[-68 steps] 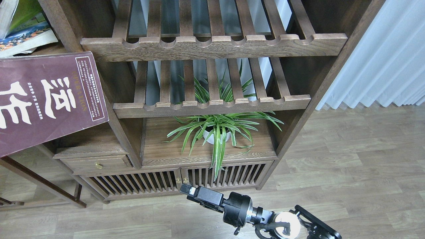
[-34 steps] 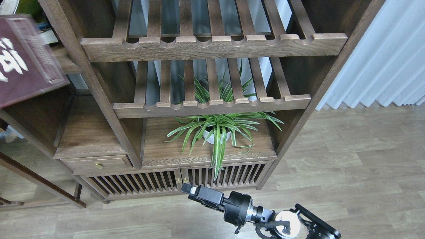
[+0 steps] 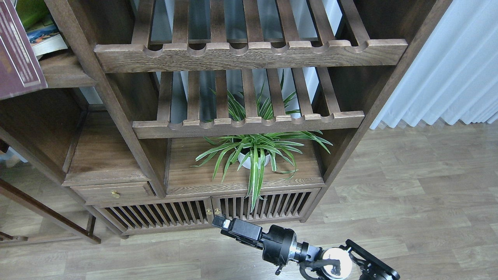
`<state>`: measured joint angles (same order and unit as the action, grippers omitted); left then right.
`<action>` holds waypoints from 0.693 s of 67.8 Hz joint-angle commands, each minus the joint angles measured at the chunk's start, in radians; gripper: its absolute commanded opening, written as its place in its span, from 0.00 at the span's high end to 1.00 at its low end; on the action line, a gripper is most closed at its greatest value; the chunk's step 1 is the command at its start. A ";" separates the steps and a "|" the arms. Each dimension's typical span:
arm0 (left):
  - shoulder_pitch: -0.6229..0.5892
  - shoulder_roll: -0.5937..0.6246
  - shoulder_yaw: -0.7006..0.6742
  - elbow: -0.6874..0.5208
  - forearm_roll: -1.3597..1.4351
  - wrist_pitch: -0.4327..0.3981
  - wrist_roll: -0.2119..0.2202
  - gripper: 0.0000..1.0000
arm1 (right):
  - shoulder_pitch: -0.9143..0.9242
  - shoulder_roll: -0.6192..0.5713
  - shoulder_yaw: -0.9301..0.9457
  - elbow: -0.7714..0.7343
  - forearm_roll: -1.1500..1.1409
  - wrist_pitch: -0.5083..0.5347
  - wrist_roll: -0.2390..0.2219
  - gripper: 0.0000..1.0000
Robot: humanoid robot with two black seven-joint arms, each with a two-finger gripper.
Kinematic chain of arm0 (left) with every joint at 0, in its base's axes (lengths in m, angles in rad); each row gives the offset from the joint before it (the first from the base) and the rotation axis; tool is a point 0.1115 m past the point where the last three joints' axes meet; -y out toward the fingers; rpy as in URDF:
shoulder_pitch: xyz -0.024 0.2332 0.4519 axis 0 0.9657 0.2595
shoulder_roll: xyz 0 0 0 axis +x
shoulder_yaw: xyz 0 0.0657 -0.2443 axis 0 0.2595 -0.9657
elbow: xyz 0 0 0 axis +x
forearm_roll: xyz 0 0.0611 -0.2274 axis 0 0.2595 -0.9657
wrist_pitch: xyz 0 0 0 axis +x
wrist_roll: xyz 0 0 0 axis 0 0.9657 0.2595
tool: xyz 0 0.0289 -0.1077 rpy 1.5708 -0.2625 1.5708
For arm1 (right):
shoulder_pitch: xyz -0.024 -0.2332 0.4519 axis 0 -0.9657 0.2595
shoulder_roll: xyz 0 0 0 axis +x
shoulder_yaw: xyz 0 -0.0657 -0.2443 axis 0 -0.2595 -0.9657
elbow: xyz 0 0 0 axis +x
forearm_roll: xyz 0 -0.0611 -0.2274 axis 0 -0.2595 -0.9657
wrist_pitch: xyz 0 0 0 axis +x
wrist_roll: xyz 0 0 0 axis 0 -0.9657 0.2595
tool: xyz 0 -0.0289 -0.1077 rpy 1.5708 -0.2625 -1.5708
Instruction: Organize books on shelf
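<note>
The maroon book [image 3: 15, 50] has swung up to the frame's top-left edge, over the shelf [image 3: 66, 72] beside the other books [image 3: 41, 33]; placement looks near; the right gripper [image 3: 222, 224] hangs low, fingers indistinguishable; left unseen.

Wood-plank floor [image 3: 408, 186], white curtain [image 3: 447, 66]

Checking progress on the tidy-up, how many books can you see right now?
3, all top left: the maroon book at the frame's edge, a green book behind it, a colourful book lying on the shelf. More may be off-frame.
</note>
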<state>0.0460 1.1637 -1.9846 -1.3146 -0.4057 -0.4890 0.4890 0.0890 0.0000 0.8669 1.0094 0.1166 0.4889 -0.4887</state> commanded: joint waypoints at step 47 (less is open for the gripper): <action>-0.725 0.102 0.572 0.230 0.019 0.000 0.000 1.00 | -0.002 0.000 0.006 0.001 0.002 0.000 0.000 0.01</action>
<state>-0.5784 1.2647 -1.5100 -1.1142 -0.3874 -0.4889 0.4887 0.0889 0.0000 0.8714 1.0099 0.1182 0.4885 -0.4887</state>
